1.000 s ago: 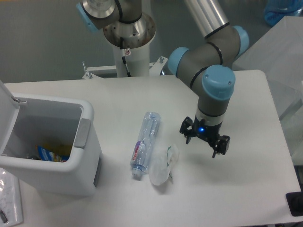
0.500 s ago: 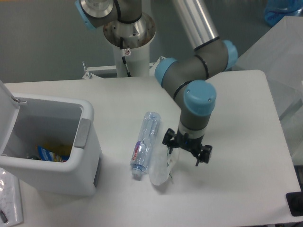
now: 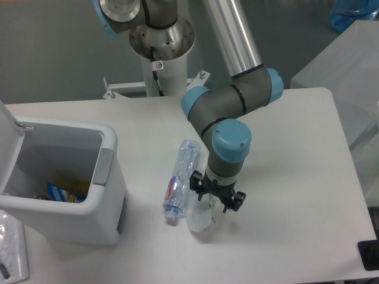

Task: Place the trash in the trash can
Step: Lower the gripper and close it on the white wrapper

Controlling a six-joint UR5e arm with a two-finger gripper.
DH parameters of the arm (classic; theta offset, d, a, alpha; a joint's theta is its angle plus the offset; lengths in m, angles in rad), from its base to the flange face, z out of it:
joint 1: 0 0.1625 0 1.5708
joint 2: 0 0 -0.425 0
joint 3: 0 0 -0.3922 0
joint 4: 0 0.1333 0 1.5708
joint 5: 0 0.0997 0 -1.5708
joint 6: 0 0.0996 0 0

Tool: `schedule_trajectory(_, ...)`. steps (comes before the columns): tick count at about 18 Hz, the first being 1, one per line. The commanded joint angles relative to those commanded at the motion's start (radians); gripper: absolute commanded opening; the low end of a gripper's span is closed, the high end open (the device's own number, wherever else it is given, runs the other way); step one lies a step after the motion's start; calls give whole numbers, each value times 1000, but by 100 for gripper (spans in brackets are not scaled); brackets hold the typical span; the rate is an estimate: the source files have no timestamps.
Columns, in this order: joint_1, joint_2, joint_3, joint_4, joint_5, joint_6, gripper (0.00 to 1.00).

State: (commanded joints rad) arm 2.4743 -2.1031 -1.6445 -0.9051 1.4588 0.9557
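Over the last second the gripper (image 3: pixel 215 199) swept from the open counter (image 3: pixel 296 177) toward the middle and came down right over the wrapper (image 3: pixel 200 218). Jaws stood spread, one finger either side of the wrapper's upper end, nothing clamped yet. Read: this was the approach for picking the wrapper first; grasp not made.

Wrapper lay in the middle of the counter, toward the front edge, translucent and crumpled, its lower end poking out below the gripper. Water bottle (image 3: pixel 181 180) lay flat just beside it on the left, cap end toward the front edge, red-and-white label up. The two looked touching or nearly so; couldn't tell which.

Trash can (image 3: pixel 65 192) sat at the front left corner, lid flipped up, mouth open, some coloured packaging already inside. Path from the wrapper to the bin crossed over the bottle, so a low carry risked knocking it. The wrapper was thin and limp, so a closing pinch could slip off it. A small black object (image 3: pixel 369 254) showed at the front right corner, well apart.
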Motion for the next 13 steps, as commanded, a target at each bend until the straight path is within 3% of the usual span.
schedule_trajectory(10,25,9,83,0,-11,-3,0)
schedule_trajectory(13,41,35,117,0,-81,-18,0)
